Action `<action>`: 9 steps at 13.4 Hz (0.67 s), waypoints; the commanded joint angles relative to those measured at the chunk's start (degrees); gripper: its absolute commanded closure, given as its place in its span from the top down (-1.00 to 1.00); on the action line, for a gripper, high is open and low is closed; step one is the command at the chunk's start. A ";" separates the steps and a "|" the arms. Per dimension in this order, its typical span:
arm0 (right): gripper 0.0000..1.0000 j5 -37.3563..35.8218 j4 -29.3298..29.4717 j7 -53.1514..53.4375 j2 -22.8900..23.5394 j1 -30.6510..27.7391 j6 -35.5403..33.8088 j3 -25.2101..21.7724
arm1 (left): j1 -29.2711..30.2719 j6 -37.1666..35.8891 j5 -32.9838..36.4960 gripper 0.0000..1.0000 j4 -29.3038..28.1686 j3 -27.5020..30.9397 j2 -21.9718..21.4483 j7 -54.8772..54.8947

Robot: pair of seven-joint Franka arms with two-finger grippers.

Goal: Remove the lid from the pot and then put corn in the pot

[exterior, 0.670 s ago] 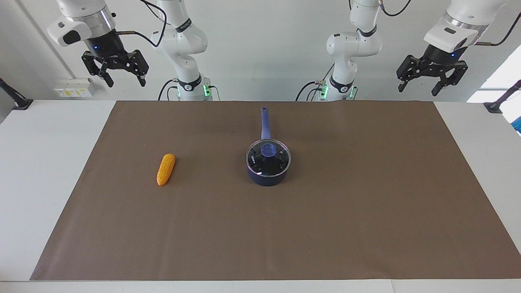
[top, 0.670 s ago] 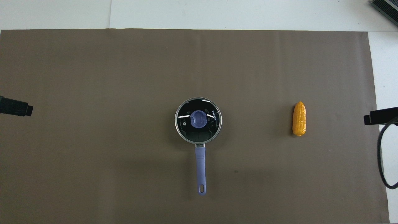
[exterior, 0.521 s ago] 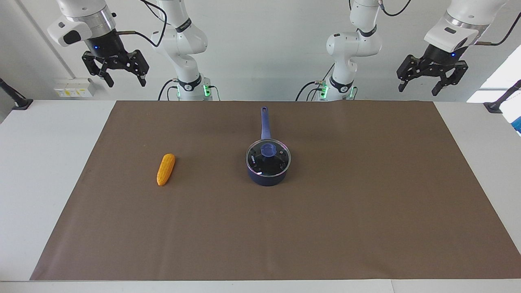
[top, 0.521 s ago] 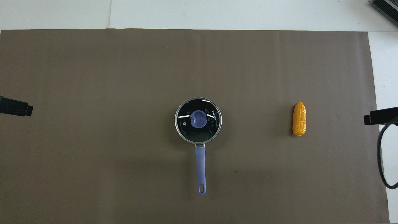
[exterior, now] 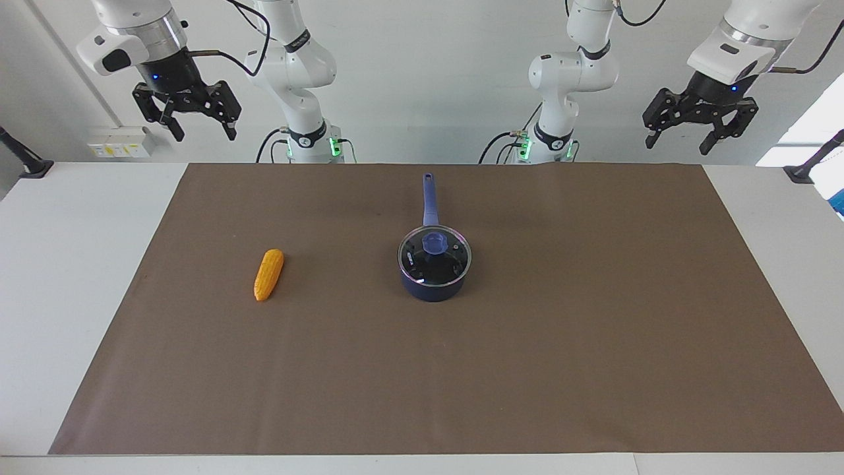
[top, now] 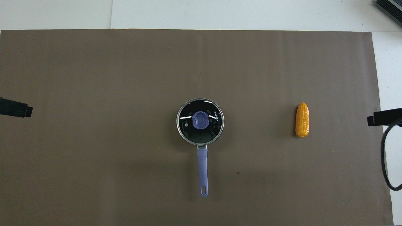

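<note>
Jaws wide and empty on both: left gripper (exterior: pixel 682 140) upper right of the facing frame, right gripper (exterior: pixel 201 128) upper left.
Lid (exterior: pixel 434 256) on pot (exterior: pixel 433 287) at frame centre, handle toward robots; corn (exterior: pixel 269 274) lengthwise, lower under right gripper.

lid (exterior: pixel 434 254) on pot (exterior: pixel 432 287), corn (exterior: pixel 268 274) toward right arm's end

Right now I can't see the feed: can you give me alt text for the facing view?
A blue pot with its glass lid on sits mid-mat, handle pointing toward the robots; the corn lies beside it toward the right arm's end. Both hands hang open and empty, raised above the table's ends: left hand, right hand.
</note>
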 commanded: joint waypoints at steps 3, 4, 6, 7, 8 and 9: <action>1.00 0.57 -0.55 0.59 -0.55 -0.13 -0.44 0.01 | 1.22 -0.67 0.56 1.00 -0.49 -0.46 -0.94 0.39; 1.00 0.57 -0.55 0.59 -0.55 -0.13 -0.44 0.01 | 1.22 -0.75 0.56 1.00 -0.49 -0.46 -0.94 0.39; 1.00 0.57 -0.55 0.59 -0.55 -0.13 -0.44 0.01 | 1.22 -0.84 0.56 1.00 -0.49 -0.46 -0.94 0.39; 1.00 0.57 -0.55 0.59 -0.55 -0.13 -0.44 0.01 | 1.14 -0.58 0.56 1.00 -0.41 -0.46 -0.94 0.22; 1.00 0.57 -0.55 0.59 -0.55 -0.13 -0.44 0.01 | 0.70 -0.93 0.56 1.00 -0.49 -0.54 -0.94 0.22; 1.00 0.57 -0.55 0.59 -0.55 -0.13 -0.44 0.01 | 0.52 -1.10 0.56 1.00 -0.49 -0.72 -0.94 0.13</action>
